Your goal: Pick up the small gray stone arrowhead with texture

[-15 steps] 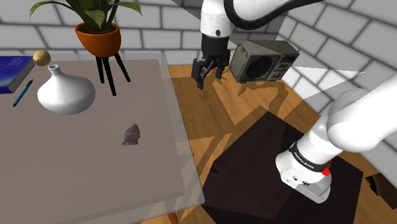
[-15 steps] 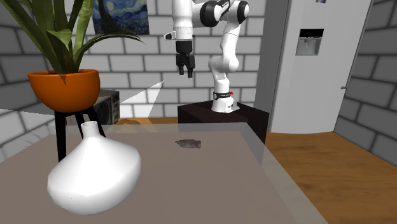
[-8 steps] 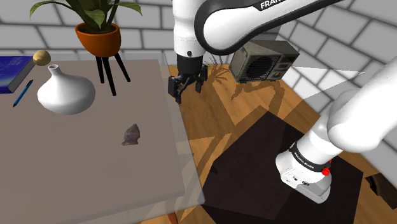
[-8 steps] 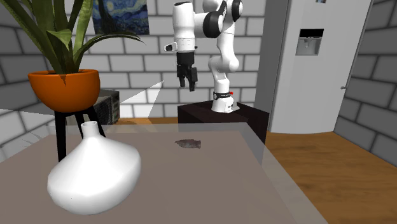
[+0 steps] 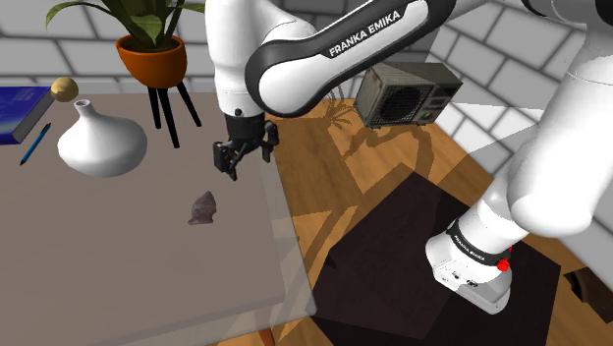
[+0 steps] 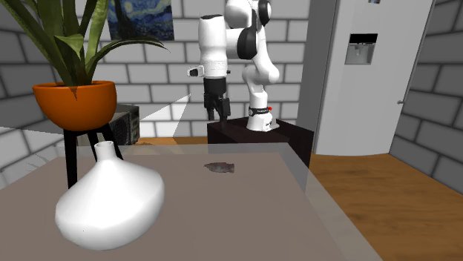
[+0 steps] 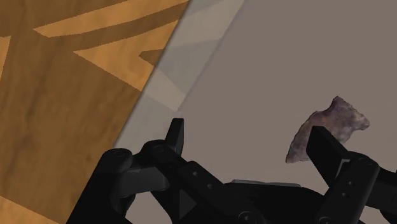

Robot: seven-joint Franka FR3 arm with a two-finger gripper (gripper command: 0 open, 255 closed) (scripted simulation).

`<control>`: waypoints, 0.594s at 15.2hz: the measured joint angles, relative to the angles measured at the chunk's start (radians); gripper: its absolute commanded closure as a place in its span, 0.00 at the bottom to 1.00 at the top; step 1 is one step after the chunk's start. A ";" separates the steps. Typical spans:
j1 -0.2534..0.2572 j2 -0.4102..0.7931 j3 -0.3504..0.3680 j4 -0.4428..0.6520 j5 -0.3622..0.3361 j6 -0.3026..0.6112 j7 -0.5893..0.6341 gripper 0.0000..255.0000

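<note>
The arrowhead (image 5: pixel 202 207) is a small rough grey-brown stone lying flat on the grey table (image 5: pixel 118 256), near its edge at the shoulder view's right. It also shows in the second exterior view, arrowhead (image 6: pixel 219 168), and in the wrist view, arrowhead (image 7: pixel 331 125), just beyond one fingertip. My black gripper (image 5: pixel 237 159) hangs open in the air above the table, up and to the right of the stone in the shoulder view. Nothing sits between its fingers (image 7: pixel 176 133). From the second exterior view the gripper (image 6: pixel 219 113) hovers behind and above the stone.
A white vase (image 5: pixel 99 142), a potted plant on black legs (image 5: pixel 153 56), a blue book (image 5: pixel 20 109), a pen (image 5: pixel 34 144) and a small ball (image 5: pixel 64 88) stand at the table's far end. Wooden floor (image 5: pixel 354 187) and an AC unit (image 5: pixel 405 93) lie beyond the edge.
The arm has swung from over the wooden floor toward the shoulder view's left and come lower, bringing the open gripper over the table edge close to the arrowhead. The stone has not moved.
</note>
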 measured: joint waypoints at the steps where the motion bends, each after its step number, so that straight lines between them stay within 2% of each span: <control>1: 0.014 0.041 -0.004 0.032 -0.022 0.006 0.018 0.00; 9: 0.164 0.357 -0.047 0.352 -0.155 -0.012 0.137 0.00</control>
